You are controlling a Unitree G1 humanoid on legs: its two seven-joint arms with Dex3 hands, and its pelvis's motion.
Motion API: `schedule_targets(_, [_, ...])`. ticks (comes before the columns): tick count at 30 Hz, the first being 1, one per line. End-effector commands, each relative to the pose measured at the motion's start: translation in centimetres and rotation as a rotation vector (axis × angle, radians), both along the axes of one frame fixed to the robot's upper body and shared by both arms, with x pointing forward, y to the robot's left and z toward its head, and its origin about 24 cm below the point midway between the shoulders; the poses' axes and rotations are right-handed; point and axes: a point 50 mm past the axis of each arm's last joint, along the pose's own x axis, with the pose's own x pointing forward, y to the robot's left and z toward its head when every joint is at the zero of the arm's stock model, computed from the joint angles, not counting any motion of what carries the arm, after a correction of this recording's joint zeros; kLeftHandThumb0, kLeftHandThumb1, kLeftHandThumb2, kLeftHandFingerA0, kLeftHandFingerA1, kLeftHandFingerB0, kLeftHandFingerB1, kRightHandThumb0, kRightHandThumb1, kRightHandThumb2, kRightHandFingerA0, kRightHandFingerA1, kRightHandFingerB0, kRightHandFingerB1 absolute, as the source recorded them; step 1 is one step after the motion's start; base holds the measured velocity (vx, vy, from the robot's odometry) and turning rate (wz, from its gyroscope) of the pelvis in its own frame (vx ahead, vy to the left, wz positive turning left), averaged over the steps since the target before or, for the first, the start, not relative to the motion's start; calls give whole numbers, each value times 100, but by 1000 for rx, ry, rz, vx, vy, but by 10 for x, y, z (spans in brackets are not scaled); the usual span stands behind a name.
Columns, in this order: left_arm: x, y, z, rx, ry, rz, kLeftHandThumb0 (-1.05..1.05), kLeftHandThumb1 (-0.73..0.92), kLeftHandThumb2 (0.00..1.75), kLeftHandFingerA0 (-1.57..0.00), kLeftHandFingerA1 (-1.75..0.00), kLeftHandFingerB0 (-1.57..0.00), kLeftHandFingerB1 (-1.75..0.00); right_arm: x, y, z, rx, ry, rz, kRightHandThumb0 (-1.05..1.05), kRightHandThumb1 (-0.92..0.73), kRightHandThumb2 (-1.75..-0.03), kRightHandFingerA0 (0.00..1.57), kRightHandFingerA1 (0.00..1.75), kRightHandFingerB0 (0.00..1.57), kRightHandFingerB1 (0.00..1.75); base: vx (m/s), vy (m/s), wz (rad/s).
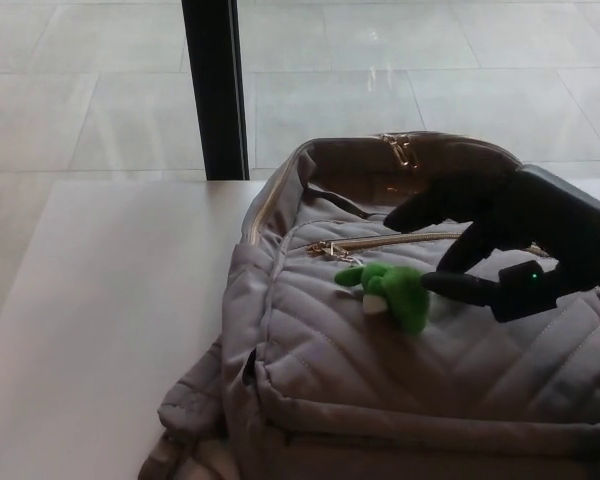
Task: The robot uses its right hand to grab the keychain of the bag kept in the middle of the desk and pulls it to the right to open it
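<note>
Over the right half of the bag, right hand (pixel 485 245) spread and empty, thumb low and pointing left, two fingers (pixel 420 208) arched above, nothing between them yet. Just left of the thumb tip, green plush keychain (pixel 392 293), lying on the quilted front panel and hung from the gold zipper pull (pixel 327 249) at the left end of the pocket zipper (pixel 390 241). Zipper looks shut along its whole length, so opening not yet begun. Grey bag (pixel 310 380) flat on the white desk (pixel 100 300), toward its right and near edges, a strap lying on the desk at the bag's lower left. Left hand nowhere in view. Likely troubles from here: closing short of the toy and pinching fabric instead; catching only the soft plush, which could squash and slip free under pull; dragging the whole unanchored bag rightward rather than running the slider.
</note>
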Motion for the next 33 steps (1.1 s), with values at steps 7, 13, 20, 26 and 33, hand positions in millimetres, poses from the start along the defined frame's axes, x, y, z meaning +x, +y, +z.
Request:
schedule_targets(7, [1,2,4,19,-6,-50,-61,64,59,-67,-58,-56,-42,-2,0,-6,-113,-24,2,-78,-72,-62,70,76,53,38,0,0,0])
schedule_targets(13, [0,2,2,17,2,-38,-62,64,60,-69,-55,-55,-41,-9,20,-6,-100,-21,78,-81,-73,-63,68,86,52,41,0,0,0])
schedule_targets(20, [2,1,3,12,-6,-53,-66,68,61,-68,-58,-53,-43,-5,17,-10,-228,13,38,-103,-83,-67,102,144,6,30,0,0,0])
schedule_targets(26, [3,1,3,1,-3,-51,-66,71,61,-66,-57,-54,-43,-3,4,-17,-417,112,-16,-104,-63,-110,106,137,5,11,0,0,0])
schedule_targets(33, [5,2,5,-4,-19,-50,-66,74,62,-64,-58,-52,-42,-3,8,-20,-419,125,-31,-105,-78,-66,95,144,3,31,0,0,0])
